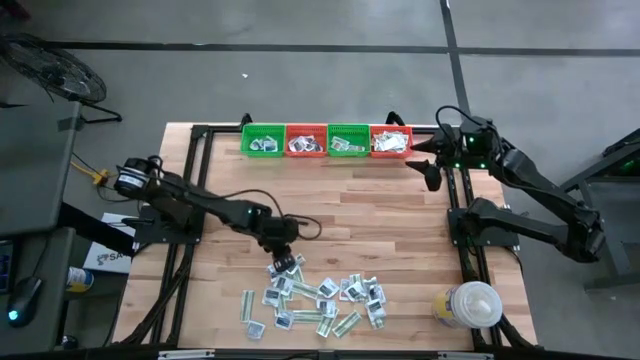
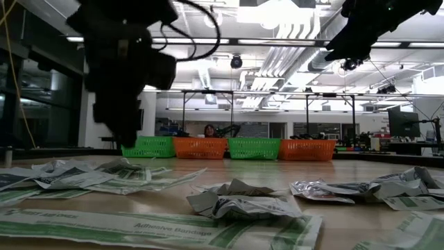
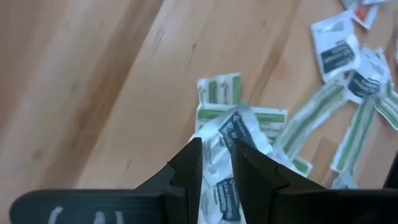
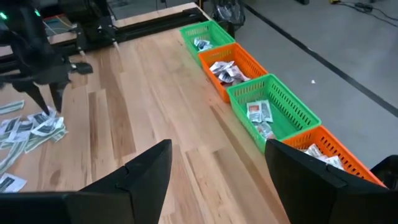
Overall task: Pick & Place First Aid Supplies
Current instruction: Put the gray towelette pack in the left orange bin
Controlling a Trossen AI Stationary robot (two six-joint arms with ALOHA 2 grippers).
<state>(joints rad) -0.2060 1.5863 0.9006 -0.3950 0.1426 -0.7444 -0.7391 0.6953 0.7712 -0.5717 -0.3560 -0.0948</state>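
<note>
Reaching down, left pincer [image 3: 216, 163] is part open and empty over the pile [image 1: 318, 300].

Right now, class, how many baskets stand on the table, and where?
4, side by side along the far edge: green basket, orange basket, second green basket, second orange basket nearest the right gripper. None appear hidden.

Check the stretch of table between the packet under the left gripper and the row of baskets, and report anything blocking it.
Nothing visible blocks it. The left gripper is over a white packet at the pile's far edge; only bare wooden table lies between it and the baskets.
</note>
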